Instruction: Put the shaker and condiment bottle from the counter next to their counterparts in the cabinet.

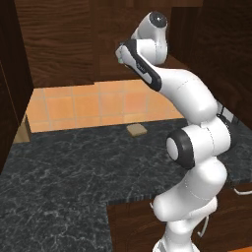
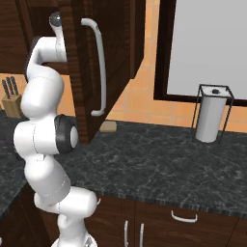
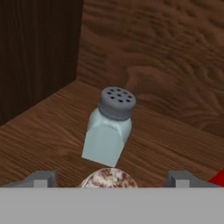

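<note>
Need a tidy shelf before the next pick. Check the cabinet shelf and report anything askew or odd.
Nothing stands out. In the hand view the pale grey-blue shaker stands upright on the wooden shelf, unspilled. A speckled cap sits just in front of it, between the fingertips of the open tool. A red sliver shows at the right edge.

Pale shaker (image 3: 107,131) stands on shelf (image 3: 39,140) beyond open tool (image 3: 111,178).

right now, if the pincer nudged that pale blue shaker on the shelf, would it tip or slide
The pale blue shaker probably slides on the smooth wooden shelf if pushed low. Its flat, wide base looks stable; a push at the grey cap could tip it. It looks rigid.
</note>
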Motion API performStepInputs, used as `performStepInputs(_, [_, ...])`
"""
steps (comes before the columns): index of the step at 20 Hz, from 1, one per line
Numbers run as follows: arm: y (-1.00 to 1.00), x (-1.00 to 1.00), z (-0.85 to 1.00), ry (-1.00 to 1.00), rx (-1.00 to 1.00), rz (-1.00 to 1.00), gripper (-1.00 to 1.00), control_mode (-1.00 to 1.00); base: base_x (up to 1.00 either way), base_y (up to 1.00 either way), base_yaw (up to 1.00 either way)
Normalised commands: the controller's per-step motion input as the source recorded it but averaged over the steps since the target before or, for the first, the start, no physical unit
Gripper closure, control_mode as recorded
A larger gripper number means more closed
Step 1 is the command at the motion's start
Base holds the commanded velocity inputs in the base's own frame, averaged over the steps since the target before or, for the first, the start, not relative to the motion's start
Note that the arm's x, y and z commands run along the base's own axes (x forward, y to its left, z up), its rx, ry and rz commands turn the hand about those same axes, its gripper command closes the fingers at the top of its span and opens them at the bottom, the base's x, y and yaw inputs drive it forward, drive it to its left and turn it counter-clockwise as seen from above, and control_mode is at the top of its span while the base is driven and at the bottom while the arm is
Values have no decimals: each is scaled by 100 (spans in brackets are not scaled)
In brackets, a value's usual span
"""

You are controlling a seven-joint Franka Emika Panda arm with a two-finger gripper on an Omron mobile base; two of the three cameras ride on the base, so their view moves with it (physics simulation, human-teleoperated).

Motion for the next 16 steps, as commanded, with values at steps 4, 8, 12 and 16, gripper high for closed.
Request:
performStepInputs(4, [0,8,-11,0,0,3,-100,-100,0,0,0])
performStepInputs(8, [9,-1,-7,-1,-1,5,-100,-100,0,0,0])
performStepInputs(12, [28,-22,0,-10,-8,8,-100,-100,0,0,0])
performStepInputs(16, [26,-38,6,-21,-11,7,-100,-100,0,0,0])
